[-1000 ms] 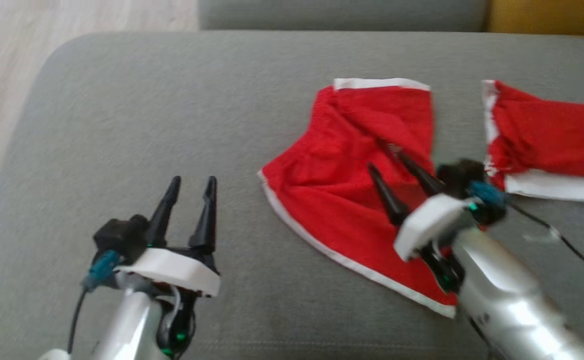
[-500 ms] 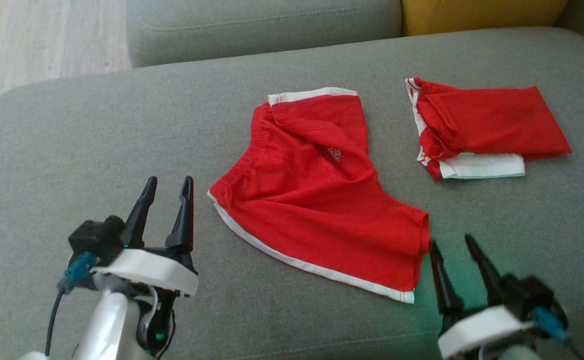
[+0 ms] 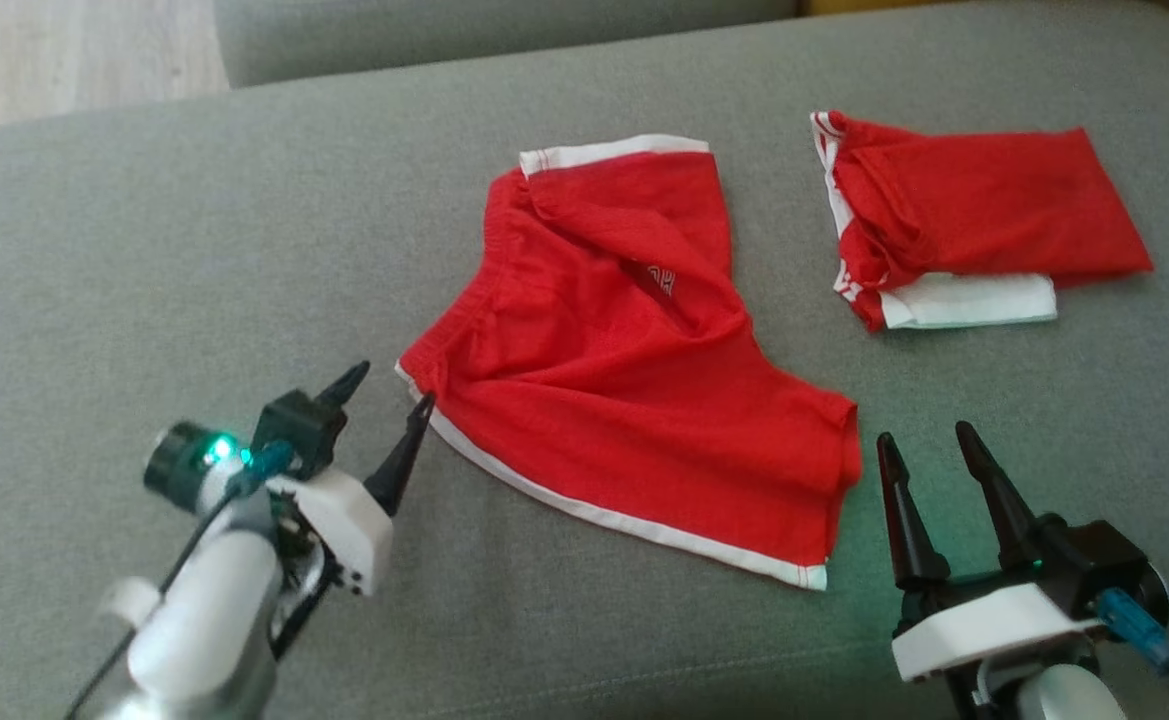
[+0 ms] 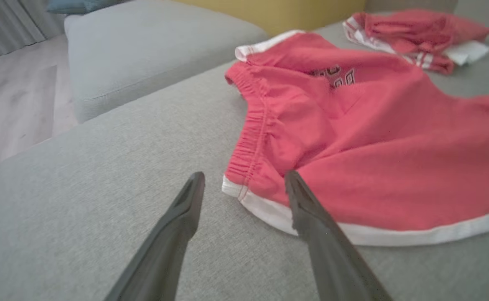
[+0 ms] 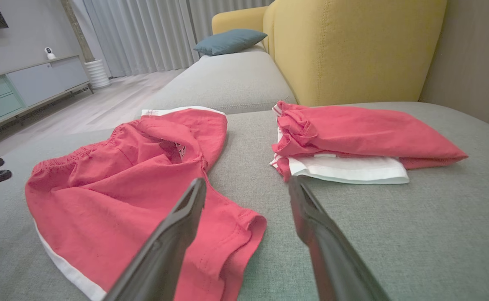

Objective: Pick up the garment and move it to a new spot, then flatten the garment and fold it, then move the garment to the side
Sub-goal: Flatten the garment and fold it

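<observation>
Head view: left end effector (image 3: 392, 384) and right end effector (image 3: 924, 434) wide, empty, beside red shorts (image 3: 624, 400)

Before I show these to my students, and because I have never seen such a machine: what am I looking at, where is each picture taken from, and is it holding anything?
This is a wheeled robot with two arms, each ending in a two-fingered end effector. One picture comes from a camera on its head, looking down at the work. The other two come from cameras on its wrists, looking along the dark fingers. On the grey cushion lie red shorts with white trim, spread out but rumpled. Beside them, apart, is a folded red and white garment. The left end effector is open, one fingertip right at a corner of the shorts. The right end effector is open too, just off the opposite corner. Neither holds anything.
</observation>
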Robot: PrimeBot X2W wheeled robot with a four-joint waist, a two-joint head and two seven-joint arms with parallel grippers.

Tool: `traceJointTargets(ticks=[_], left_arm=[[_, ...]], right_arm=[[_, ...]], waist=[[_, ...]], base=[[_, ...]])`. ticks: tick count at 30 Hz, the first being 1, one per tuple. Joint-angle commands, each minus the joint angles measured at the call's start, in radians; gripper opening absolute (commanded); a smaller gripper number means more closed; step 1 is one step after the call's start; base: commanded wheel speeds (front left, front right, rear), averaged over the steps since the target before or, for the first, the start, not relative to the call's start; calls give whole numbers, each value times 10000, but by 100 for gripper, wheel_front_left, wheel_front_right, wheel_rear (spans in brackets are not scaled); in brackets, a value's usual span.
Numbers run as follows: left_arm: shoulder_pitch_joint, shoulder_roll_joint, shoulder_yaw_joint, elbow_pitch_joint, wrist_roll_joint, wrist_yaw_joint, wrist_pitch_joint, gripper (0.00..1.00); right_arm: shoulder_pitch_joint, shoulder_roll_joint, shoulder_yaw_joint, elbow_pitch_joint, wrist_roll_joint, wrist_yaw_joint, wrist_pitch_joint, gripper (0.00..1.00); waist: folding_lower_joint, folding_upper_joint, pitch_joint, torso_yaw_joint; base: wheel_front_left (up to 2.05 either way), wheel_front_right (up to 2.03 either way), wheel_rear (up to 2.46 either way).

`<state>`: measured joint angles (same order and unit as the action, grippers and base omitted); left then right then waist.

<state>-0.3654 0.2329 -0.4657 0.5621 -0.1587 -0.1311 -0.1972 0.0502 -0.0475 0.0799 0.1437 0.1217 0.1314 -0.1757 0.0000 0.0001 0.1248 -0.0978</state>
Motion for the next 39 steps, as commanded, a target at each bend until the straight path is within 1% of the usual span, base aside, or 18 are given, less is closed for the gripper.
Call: traceJointTargets(ticks=[1,3,6,9,19,28,29,30,31,35,39], left_arm=[[-702,423,160,-100,99,7,-6,100],[-1144,716,-401,313,225,7,81,100],[-1676,964,-1085,904,172,6,196,100],[-2135,1121,-1448,1428,142,6,136,100],[-2882,1033,-2117,2577,-151,5,-330,100],[-3050,1027,-2992,2627,-475,4,-603,100],[-3047,1032,-3085,2602,-544,4,-613,87],[-3048,1036,-3143,2571,-634,4,-621,33],[-3045,1036,-3187,2523,-749,4,-628,0],[-3058,1107,-3211,2227,-1030,4,-640,0],[-2908,1185,-3036,1726,-1142,4,-642,0]], right_arm=[[-284,-34,172,-383,-32,-7,0,100],[-316,-32,179,-459,39,-7,15,100],[-370,-30,183,-527,100,-7,21,100],[-423,-30,177,-566,133,-7,20,100],[-506,-29,164,-510,147,-7,7,100],[-491,-28,130,-384,108,-7,49,100],[-491,-28,130,-370,104,-7,53,100],[-491,-28,127,-354,99,-7,56,100],[-489,-28,124,-337,93,-7,58,100],[-450,-28,142,-269,52,-7,73,100],[-333,-28,291,-212,-159,-7,134,100]], waist=[[0,-1,136,-48],[0,-1,285,-92],[0,-1,471,-163],[0,-1,653,-228],[0,-1,865,-401],[0,-1,813,-453],[0,-1,804,-457],[0,-1,794,-457],[0,-1,786,-454],[0,-1,743,-426],[0,-1,664,-364]], base=[[0,0,0],[0,0,0],[0,0,0],[0,0,0],[0,0,0],[0,0,0],[0,0,0],[0,0,0],[0,0,0],[0,0,0],[0,0,0]])
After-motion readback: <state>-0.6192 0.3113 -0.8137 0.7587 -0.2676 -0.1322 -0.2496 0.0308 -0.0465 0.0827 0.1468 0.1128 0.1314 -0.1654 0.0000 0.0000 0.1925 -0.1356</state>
